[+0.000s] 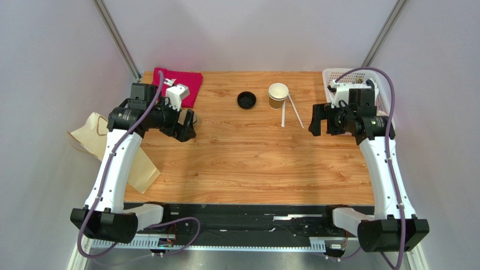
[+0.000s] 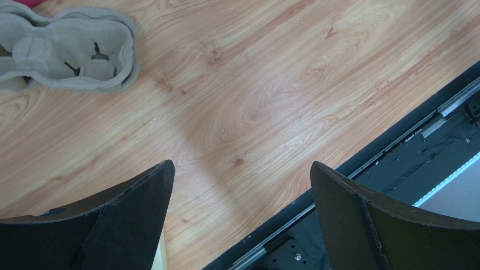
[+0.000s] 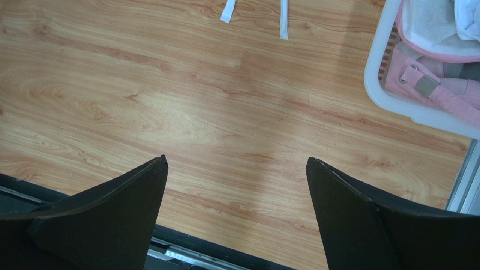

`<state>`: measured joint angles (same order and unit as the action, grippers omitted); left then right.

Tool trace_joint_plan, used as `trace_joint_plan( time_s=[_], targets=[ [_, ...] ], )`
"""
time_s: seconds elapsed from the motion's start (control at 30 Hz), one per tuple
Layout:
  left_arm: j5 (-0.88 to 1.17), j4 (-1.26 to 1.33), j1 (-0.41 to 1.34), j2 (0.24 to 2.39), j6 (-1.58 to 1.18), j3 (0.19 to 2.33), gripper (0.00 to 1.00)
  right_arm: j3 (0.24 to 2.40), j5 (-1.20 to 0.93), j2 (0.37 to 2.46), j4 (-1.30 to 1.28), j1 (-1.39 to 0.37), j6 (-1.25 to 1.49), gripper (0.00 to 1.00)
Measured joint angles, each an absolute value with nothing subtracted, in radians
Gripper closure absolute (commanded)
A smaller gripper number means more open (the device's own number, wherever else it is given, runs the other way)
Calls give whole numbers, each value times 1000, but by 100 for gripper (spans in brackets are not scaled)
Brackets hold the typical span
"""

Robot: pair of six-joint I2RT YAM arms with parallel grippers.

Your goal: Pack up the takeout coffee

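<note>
Standing upright, unlidded paper cup sits ten o'clock of right gripper, nearer than left gripper; both released.

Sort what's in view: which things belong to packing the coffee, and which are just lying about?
Job: open paper cup, loose black lid, pulp cup carrier; probably paper bag and two white wrapped sticks.
Lying about: red cloth, white basket of pink fabric.

I see the tan paper cup upright, uncovered, white inside; the round black lid lies flat just left, apart.
</note>
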<state>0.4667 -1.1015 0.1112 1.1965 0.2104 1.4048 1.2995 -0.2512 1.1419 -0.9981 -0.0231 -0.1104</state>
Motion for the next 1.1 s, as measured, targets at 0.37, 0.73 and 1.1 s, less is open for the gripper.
trace_joint_plan(
  time_s=[0.37, 0.73, 1.1],
  targets=[
    [386, -1051, 137, 1237, 212, 1546, 1, 1505, -244, 1326, -939, -28, -105, 0],
    [330, -987, 200, 1254, 207, 1515, 1, 1892, -147, 1695, -859, -159, -83, 3],
    [327, -925, 223, 1290, 175, 1501, 1, 2181, -32, 2080, -879, -218, -33, 48]
  ],
)
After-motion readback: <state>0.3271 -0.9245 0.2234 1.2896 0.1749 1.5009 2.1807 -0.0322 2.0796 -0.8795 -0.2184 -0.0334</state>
